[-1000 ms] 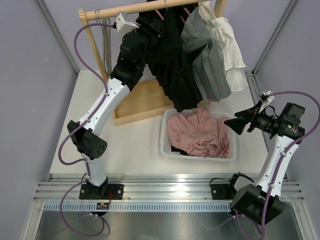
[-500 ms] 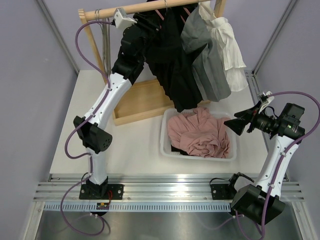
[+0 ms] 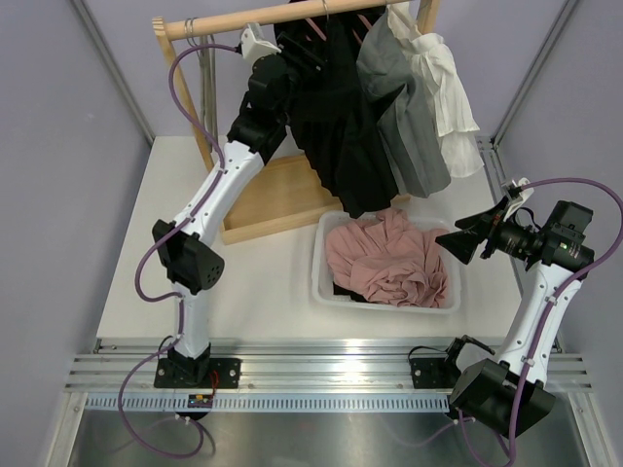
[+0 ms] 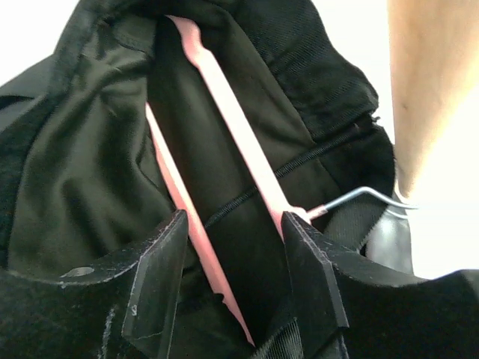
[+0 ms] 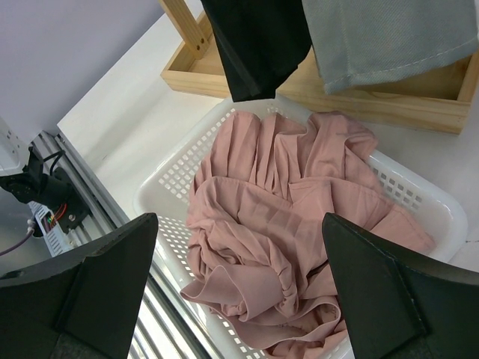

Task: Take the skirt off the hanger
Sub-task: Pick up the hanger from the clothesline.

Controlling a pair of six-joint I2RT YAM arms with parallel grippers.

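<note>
The left gripper [image 4: 235, 224] has reached the black fabric skirt's [image 4: 82, 172] thin pink plastic hanger [image 4: 234, 120]. Its jaws are half open around the hanger and grip nothing yet.

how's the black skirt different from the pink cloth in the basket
The black skirt hangs from a pink hanger on the rail; the pink cloth lies crumpled in the white basket. The left gripper is open at the skirt's waistband, the hanger between its jaws; no gripper touches the pink cloth. Both are soft fabric.
</note>
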